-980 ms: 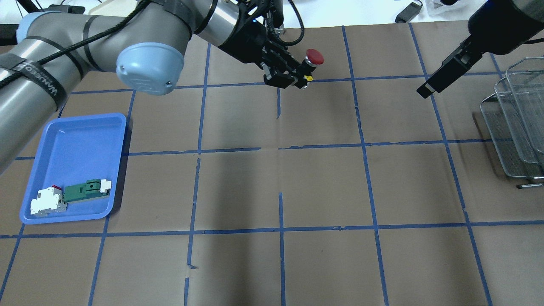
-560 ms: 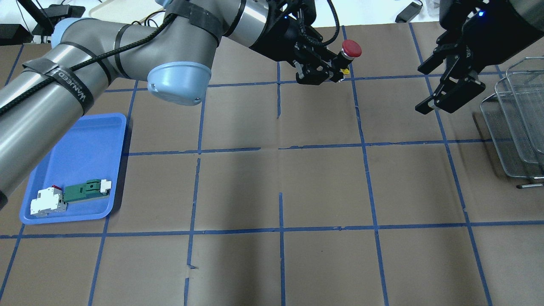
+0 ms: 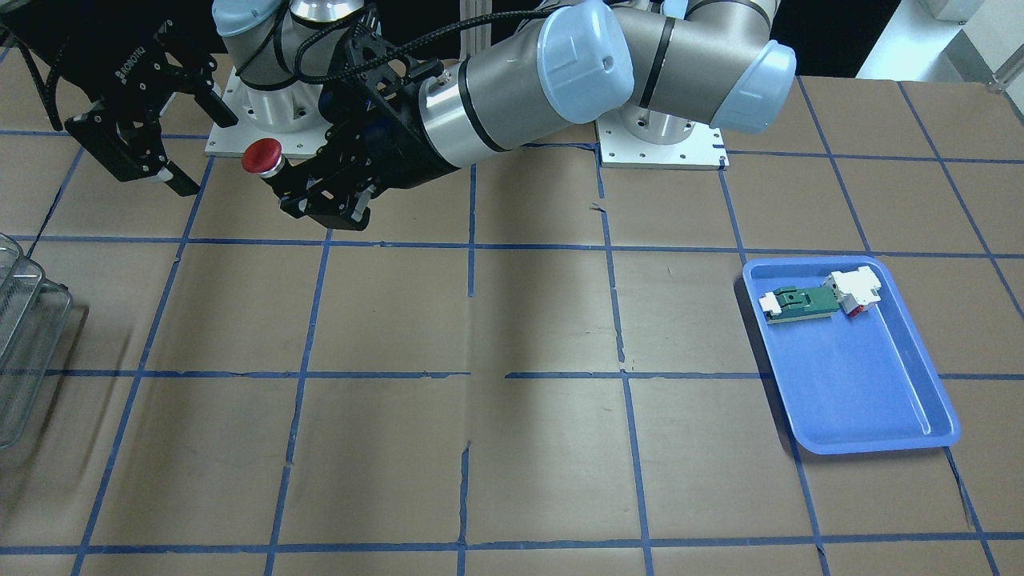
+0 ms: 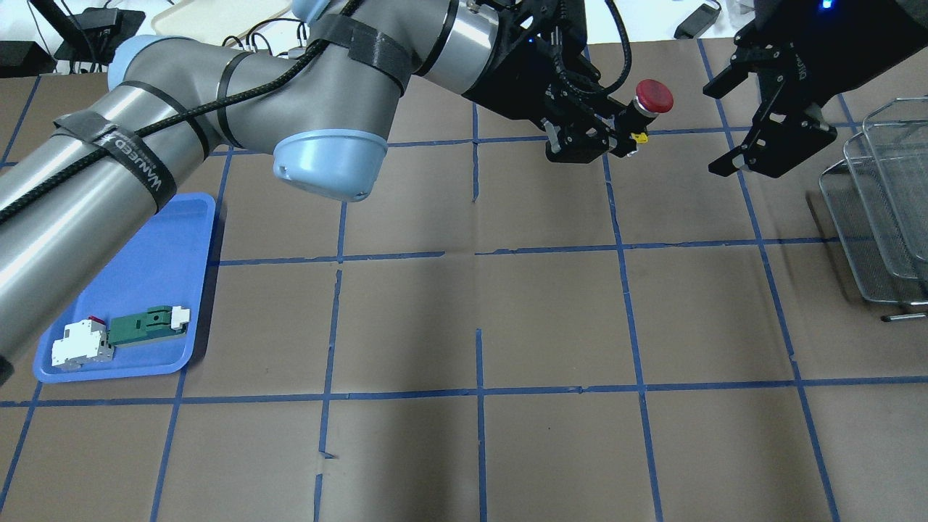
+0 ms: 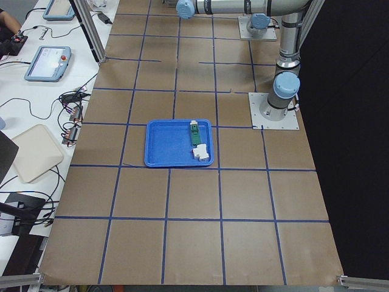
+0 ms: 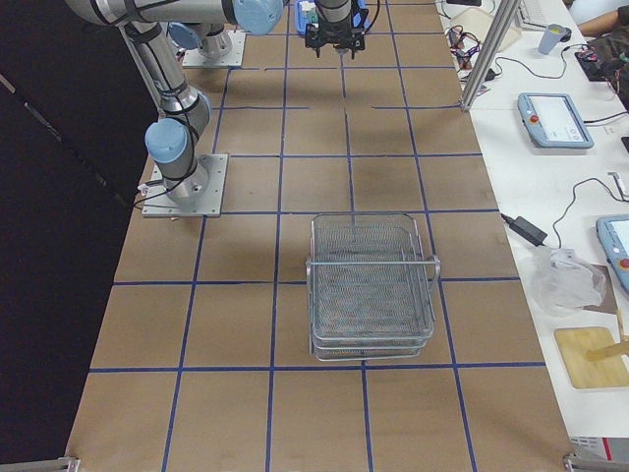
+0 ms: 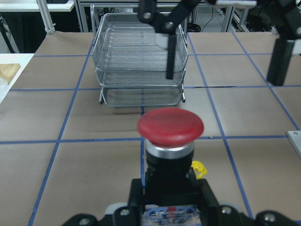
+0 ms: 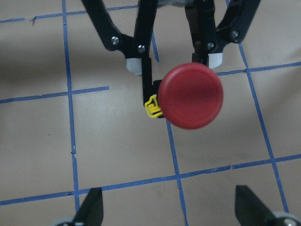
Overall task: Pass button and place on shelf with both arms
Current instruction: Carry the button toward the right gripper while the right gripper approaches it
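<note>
The left gripper point(image 4: 625, 130) clamps the push-button point(image 4: 654, 96) by its black body; the right gripper point(image 4: 710, 132) gapes near it. Rigid and light, it is likely best taken across the red cap's rim.

The shelf point(image 4: 864, 233) runs off the overhead view's right edge, and the left claw point(image 4: 626, 132) hides the button's point(image 4: 654, 96) lower body

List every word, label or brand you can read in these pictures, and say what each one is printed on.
"ROBOTIQ": white letters on the body of the right gripper.
"WANJEED", or close to it, partly blurred: on the black strap around the left arm.
Pendant screen on the side desk: too small to read.
Button: no lettering shows on its red cap.
</note>
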`<state>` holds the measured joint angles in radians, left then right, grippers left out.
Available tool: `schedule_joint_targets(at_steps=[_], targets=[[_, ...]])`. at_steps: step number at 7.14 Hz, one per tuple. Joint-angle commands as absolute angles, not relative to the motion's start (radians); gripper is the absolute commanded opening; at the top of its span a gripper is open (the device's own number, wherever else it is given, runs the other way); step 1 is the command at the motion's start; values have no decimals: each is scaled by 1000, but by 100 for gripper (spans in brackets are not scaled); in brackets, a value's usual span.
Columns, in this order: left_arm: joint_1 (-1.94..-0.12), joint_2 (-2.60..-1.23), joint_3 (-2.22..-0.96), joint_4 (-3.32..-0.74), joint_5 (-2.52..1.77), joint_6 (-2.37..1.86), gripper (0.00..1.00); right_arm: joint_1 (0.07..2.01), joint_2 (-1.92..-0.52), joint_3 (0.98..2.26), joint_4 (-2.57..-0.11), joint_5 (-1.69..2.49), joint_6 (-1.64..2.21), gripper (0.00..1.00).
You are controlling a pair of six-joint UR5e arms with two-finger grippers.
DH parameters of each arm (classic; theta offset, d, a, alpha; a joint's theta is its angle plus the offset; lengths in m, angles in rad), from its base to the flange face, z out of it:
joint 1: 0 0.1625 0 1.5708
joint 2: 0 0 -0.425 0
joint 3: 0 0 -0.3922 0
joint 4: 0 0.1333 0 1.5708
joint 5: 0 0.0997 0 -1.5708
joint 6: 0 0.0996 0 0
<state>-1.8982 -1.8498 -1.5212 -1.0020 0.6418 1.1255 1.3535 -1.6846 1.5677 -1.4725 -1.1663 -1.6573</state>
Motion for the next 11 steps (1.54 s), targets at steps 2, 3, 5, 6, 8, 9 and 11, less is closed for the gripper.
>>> schedule_joint_targets(at_steps=[2,3,5,6,8,9,11], targets=[[-1910,-1833,-1529,-999,632,1097,0,1428,-1689,1549,-1493,-1163,-1574,100],[-1911,-1833,-1526,-999,632,1097,0,1434,-1687,1527,-1486,-1163,-1562,100],[-1908,-1832,-1531,-994,632,1095,0,1459,-1690,1523,-1485,-1161,-1502,100],[-1908,-1824,-1531,-993,632,1085,0,1471,-1692,1523,-1485,-1161,-1485,100],[-1908,-1815,-1537,-994,632,1083,0,1477,-1690,1520,-1486,-1138,-1482,100],[-1908,-1807,-1537,-994,630,1083,0,1477,-1692,1519,-1491,-1137,-1483,88],[-1907,-1787,-1540,-994,627,1083,0,1476,-1692,1517,-1494,-1143,-1494,38]])
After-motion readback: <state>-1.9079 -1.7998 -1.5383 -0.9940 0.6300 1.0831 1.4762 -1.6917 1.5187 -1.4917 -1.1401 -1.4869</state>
